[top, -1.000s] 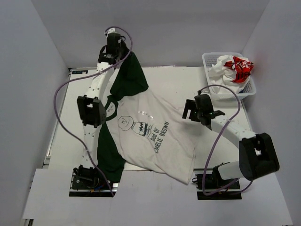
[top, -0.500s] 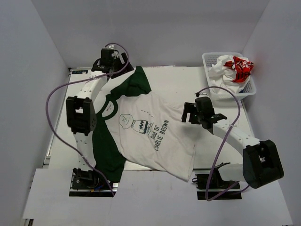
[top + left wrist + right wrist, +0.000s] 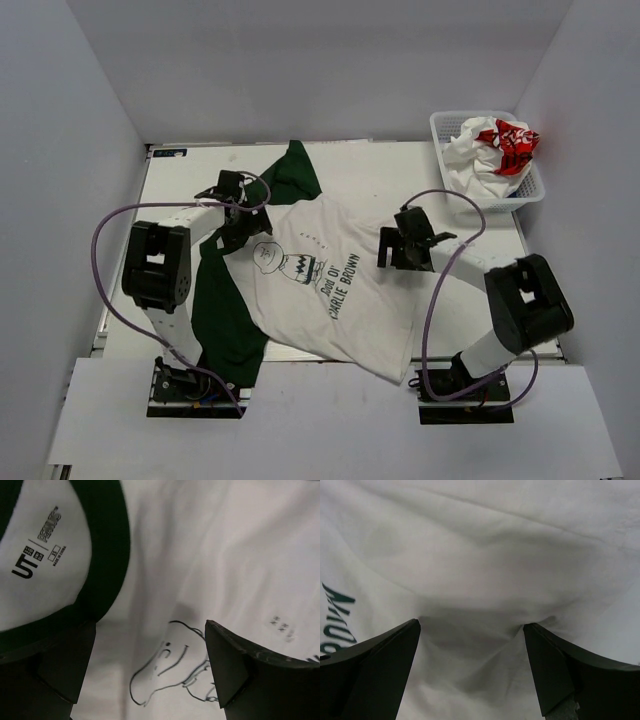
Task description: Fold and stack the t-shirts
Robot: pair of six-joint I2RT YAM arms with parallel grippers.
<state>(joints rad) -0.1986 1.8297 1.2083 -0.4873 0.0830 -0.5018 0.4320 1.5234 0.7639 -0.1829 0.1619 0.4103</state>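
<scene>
The off-white t-shirt (image 3: 335, 305) with dark green sleeves lies spread across the middle of the table (image 3: 380, 170). The left gripper (image 3: 150, 630) hangs wide apart over its collar at centre left, gripping nothing. The right gripper (image 3: 471, 625) is equally spread on the shirt's right edge, while the white t-shirt with red print (image 3: 495, 145) sits in the basket (image 3: 440, 135) at upper right.
</scene>
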